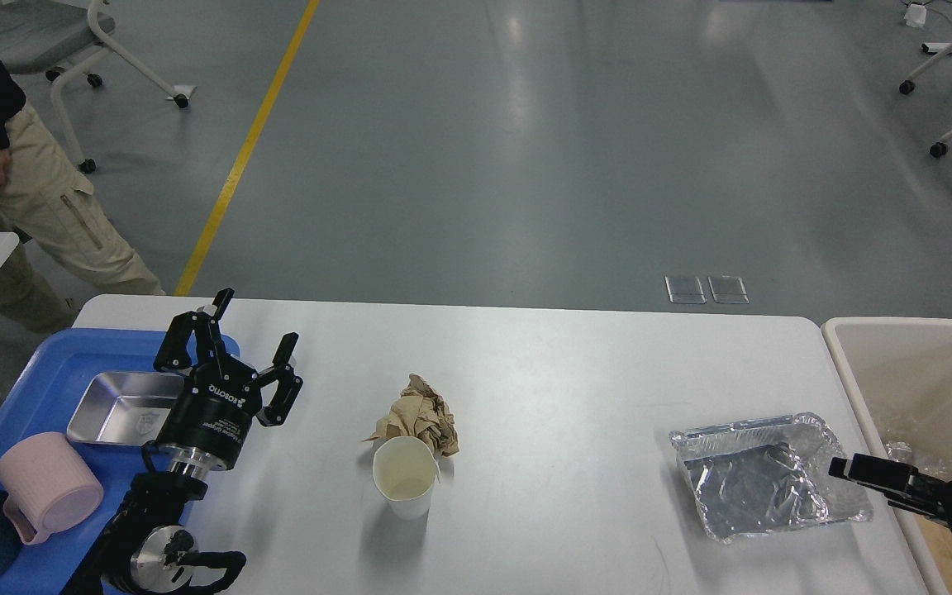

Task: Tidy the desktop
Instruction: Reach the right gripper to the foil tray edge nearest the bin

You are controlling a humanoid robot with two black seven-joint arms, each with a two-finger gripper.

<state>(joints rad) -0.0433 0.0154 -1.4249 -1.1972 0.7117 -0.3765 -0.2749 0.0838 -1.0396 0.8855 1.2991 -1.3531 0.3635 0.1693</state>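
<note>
Large white rectangular desktop (559, 372) with rounded corners lay flat and level before me, smooth plain surface, spanning most of view's width, faintly scuffed.

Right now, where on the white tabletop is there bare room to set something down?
Bare: the wide stretch of white desktop between the crumpled brown paper with white paper cup and the crinkled foil tray, plus the far edge strip. Crowded: the blue plastic tray at left.

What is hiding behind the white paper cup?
A crumpled brown paper ball sits right behind the white paper cup on the desktop. The cup covers the ball's lowest front edge, so that part stays hidden.
</note>
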